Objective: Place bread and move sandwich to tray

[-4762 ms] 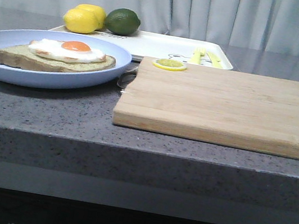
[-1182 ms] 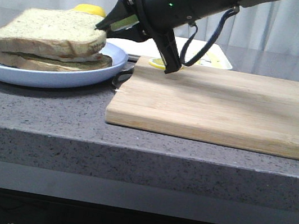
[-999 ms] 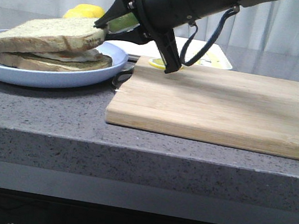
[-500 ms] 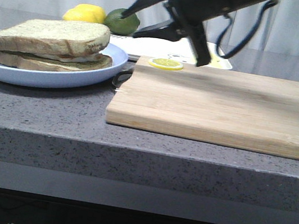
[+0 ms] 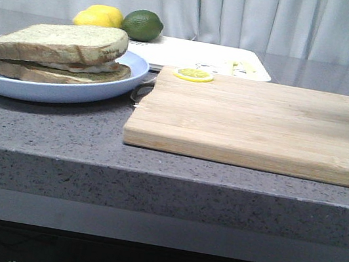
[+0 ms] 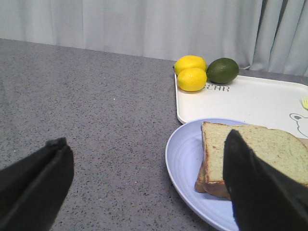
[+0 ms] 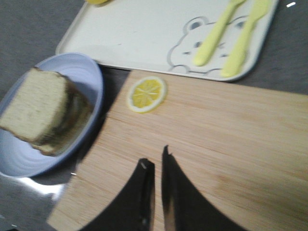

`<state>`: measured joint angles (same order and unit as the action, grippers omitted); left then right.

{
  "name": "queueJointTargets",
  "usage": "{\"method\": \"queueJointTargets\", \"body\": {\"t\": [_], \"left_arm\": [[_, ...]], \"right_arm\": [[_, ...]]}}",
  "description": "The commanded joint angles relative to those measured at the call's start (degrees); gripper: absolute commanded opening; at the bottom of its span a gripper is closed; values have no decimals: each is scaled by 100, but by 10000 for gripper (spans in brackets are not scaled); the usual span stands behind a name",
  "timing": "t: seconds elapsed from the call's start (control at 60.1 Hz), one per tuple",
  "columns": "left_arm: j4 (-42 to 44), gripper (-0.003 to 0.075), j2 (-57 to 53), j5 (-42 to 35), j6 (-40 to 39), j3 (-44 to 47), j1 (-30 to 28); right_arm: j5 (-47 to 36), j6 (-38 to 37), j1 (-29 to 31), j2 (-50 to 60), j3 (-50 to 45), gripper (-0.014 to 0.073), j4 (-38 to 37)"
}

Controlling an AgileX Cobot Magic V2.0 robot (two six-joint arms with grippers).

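The sandwich lies on the round pale-blue plate at the left: the plain bread slice rests on top, with the egg's white edge just showing under it. The white tray lies behind the plate and the board. Neither gripper shows in the front view. My left gripper is wide open and empty, well above the counter beside the plate; the sandwich lies by one finger. My right gripper is shut and empty above the cutting board.
The light wooden cutting board fills the middle and right, with a lemon slice on its far left corner. Two lemons and a lime sit on the tray's far left. Yellow cutlery lies on the tray by the bear print.
The right gripper laid the bread on the egg slice, let go, then lifted away right and left the front view. Its jaws have closed.
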<state>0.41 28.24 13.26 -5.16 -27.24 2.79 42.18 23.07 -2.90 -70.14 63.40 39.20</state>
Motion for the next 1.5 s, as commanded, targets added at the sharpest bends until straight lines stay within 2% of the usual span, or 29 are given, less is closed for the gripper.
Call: {"method": "queueJointTargets", "body": {"t": [0.0, 0.133, 0.266, 0.533, 0.733, 0.849, 1.099, 1.282, 1.482], "left_arm": [[1, 620, 52, -471, -24, -198, 35], [1, 620, 52, -471, -24, -198, 35], [1, 620, 52, -471, -24, -198, 35], [1, 620, 52, -484, -24, -198, 35], [-204, 620, 256, -238, -24, -364, 35], [-204, 620, 980, 254, 0, -899, 35], [-204, 620, 3202, 1432, 27, -2430, 35], [-387, 620, 4428, 1687, 318, -3209, 35], [-415, 620, 5266, 1775, 323, -3717, 46]], "right_arm": [[42, 79, 287, 612, 89, -83, -758], [-320, 79, 388, 1435, -347, -77, -1329], [-901, 92, 388, 2397, -1188, -77, -1334], [-2087, 144, 388, 4826, -3439, -77, -1377], [-2514, 144, 388, 5990, -4337, -77, -1399], [-2820, 144, 388, 6090, -4394, -77, -1399], [-2820, 144, 388, 6090, -4394, -77, -1399], [-2820, 144, 388, 6090, -4394, -77, -1399], [-2820, 144, 388, 6090, -4399, -77, -1399]]}}
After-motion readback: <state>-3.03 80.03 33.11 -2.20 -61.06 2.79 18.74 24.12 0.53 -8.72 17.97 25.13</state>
